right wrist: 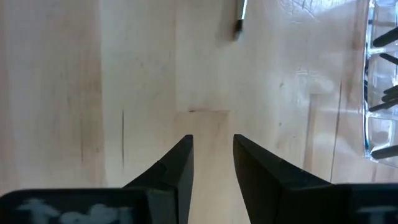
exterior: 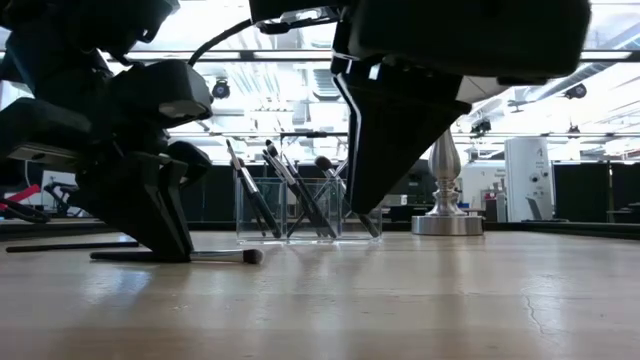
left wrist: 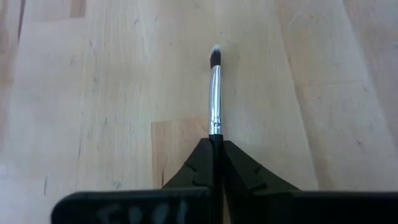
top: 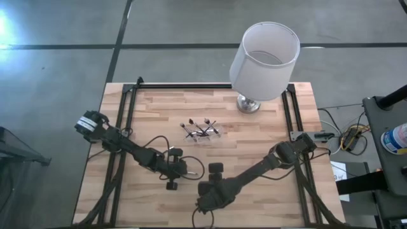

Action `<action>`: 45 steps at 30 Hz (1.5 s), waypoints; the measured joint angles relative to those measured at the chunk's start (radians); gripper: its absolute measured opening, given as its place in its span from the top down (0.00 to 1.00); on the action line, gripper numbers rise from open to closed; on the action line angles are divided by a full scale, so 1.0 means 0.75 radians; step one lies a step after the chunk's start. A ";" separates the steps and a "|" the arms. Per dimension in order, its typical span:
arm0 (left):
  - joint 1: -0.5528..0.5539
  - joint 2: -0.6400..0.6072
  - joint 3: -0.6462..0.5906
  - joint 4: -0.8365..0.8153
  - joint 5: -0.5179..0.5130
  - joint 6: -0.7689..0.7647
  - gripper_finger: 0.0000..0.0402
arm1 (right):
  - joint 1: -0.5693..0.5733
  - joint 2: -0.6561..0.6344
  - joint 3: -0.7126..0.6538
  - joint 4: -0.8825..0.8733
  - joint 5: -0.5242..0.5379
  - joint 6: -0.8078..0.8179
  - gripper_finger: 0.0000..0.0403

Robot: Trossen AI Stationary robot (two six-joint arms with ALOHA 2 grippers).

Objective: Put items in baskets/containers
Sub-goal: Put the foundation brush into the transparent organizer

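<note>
Both arms are matte black with jointed segments; black cable loops point(top: 166, 151) trail beside the left gripper point(top: 172, 185), whose fingers taper wedge-like.

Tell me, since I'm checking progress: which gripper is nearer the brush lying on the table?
Left. The left gripper is shut on the brush, down at the table. The right gripper hangs empty beside it, jaws apart, touching nothing.
</note>
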 joint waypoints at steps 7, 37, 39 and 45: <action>0.017 -0.095 0.016 0.009 0.002 0.071 0.98 | 0.013 -0.034 -0.001 -0.024 0.123 0.039 0.78; 0.047 -0.292 -0.099 -0.132 0.158 0.039 1.00 | -0.144 -0.168 -0.156 0.431 0.000 0.334 0.87; 0.043 -0.304 -0.107 -0.114 0.134 0.013 1.00 | -0.190 -0.164 -0.202 0.426 -0.035 0.450 0.87; 0.053 -0.326 -0.110 -0.077 0.068 0.018 1.00 | -0.335 -0.175 -0.396 0.597 -0.357 0.967 0.93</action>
